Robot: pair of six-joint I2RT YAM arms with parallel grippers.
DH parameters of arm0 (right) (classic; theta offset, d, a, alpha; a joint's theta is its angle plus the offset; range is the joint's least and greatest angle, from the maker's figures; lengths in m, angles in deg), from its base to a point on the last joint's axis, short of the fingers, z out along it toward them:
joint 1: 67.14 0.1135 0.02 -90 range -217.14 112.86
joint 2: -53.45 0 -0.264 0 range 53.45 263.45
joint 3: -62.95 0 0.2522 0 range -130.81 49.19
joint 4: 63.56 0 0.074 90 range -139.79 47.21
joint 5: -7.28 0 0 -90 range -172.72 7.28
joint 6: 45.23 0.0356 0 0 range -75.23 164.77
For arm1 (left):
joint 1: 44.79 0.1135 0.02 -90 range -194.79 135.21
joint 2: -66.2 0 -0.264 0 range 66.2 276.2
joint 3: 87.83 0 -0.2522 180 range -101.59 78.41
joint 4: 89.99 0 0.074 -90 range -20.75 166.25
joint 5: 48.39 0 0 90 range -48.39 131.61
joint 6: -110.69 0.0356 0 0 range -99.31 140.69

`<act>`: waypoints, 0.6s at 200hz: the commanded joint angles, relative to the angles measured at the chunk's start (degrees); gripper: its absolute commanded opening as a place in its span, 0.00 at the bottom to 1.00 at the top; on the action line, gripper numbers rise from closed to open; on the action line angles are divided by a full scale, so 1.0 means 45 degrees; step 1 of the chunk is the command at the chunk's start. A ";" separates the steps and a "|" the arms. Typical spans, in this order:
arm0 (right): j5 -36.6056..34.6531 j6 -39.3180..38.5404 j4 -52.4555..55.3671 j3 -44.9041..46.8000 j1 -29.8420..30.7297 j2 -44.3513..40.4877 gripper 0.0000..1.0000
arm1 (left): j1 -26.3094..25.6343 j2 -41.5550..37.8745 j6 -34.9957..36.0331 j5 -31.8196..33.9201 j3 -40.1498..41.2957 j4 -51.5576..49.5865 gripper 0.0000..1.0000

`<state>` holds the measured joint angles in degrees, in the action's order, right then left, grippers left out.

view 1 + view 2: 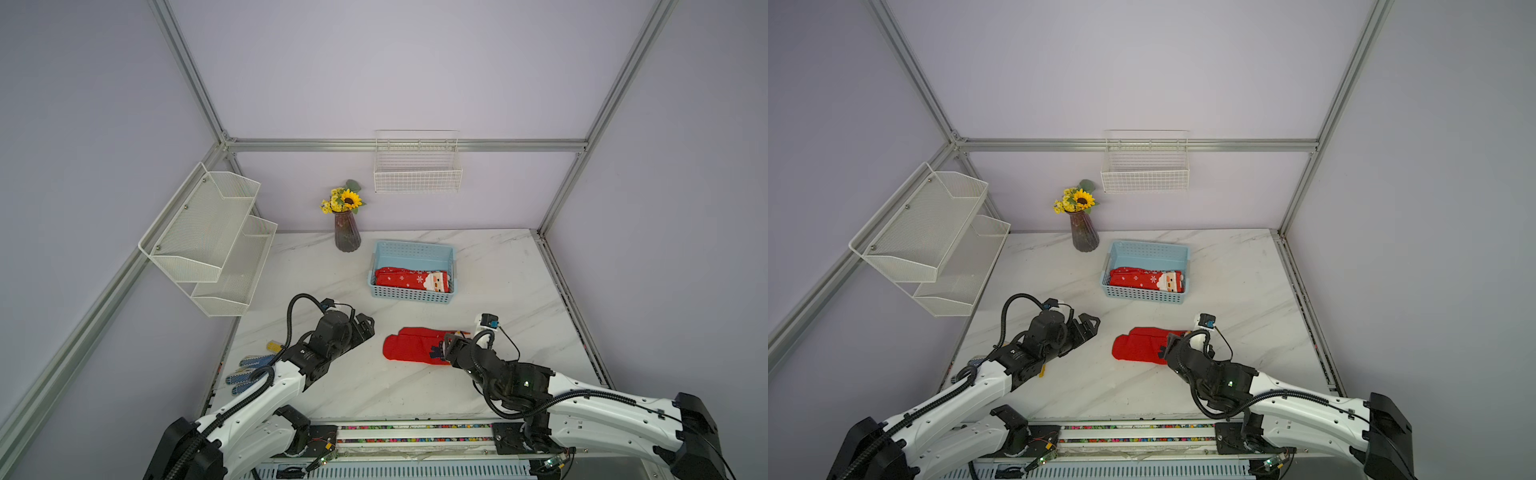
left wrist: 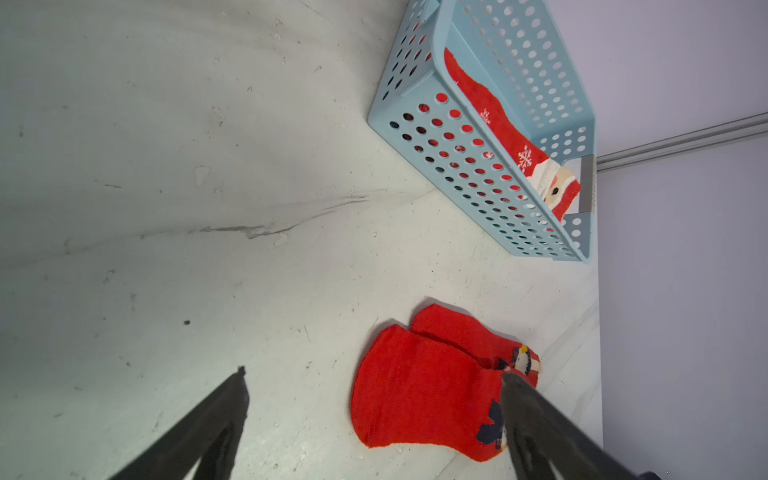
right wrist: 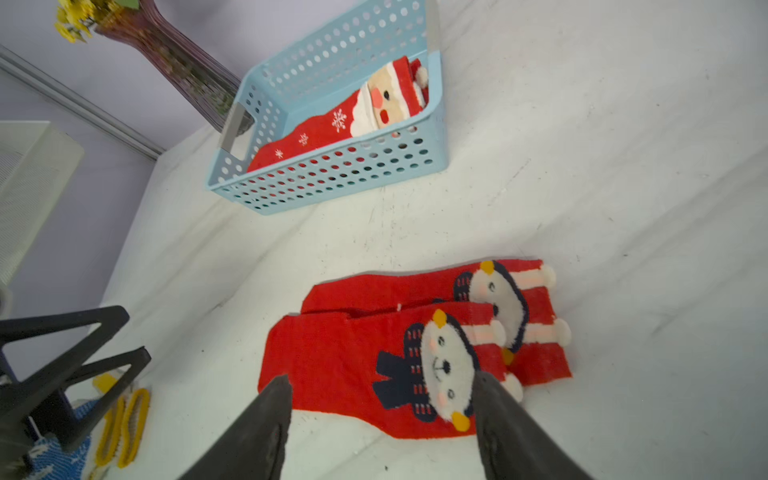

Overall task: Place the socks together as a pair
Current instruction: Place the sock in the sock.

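Right wrist view showed the right tool (image 3: 382, 376) spread wide, one finger on each side of the bear face on the nearer red sock (image 3: 332, 353), gripping nothing. Couldn't tell if the tips touched the cloth. The second bear sock (image 3: 374, 286) lay flat just behind it, partly tucked under, cuffs at the same end, so the two sat overlapped on the tabletop (image 3: 623, 166). The left tool (image 2: 374, 372) was wide too and empty, off by the toe end of those socks, with bare tabletop and part of the socks between its fingers in the left wrist view. At the front left of the tabletop, half hidden by the left arm, a blue-dotted glove (image 1: 248, 371) with a yellow cuff lay by itself. Farther back, the blue basket (image 3: 332, 183) held a red snowflake sock (image 3: 316, 133) with a Santa face, lying along its near wall. Left of the basket a purple vase (image 1: 347, 235) with a sunflower (image 1: 350, 200) stood against the back wall.
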<state>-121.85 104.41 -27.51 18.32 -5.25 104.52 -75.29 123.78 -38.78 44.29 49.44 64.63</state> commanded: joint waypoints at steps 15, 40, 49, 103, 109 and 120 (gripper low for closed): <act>0.2112 -0.2682 0.0319 -0.1049 -0.2318 0.0456 0.69 | 0.0001 0.1108 0.0070 -0.0930 0.0058 0.0485 0.90; 0.5793 -0.3251 0.0288 -0.1310 -0.5421 0.1711 0.51 | -0.0076 0.2217 0.0684 -0.1843 -0.0263 0.0614 0.83; 0.6430 -0.3335 0.0192 -0.1203 -0.6008 0.1880 0.45 | -0.0112 0.2536 0.0786 -0.2159 -0.0372 0.0622 0.80; 0.7809 -0.2644 -0.0808 0.0779 -0.6453 0.1445 0.33 | -0.0529 0.3718 0.1202 -0.2395 -0.0574 0.0623 0.68; 0.7902 -0.2552 -0.0938 0.0956 -0.6458 0.1411 0.33 | -0.0561 0.3798 0.1203 -0.2411 -0.0579 0.0623 0.67; 0.7860 -0.2419 -0.1105 0.1215 -0.6466 0.1333 0.33 | -0.0657 0.3934 0.1239 -0.2372 -0.0555 0.0626 0.65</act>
<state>-90.25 91.14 -29.43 21.25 -33.95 111.69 -77.41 140.09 -34.71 34.48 48.98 66.80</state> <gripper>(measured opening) 0.332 0.664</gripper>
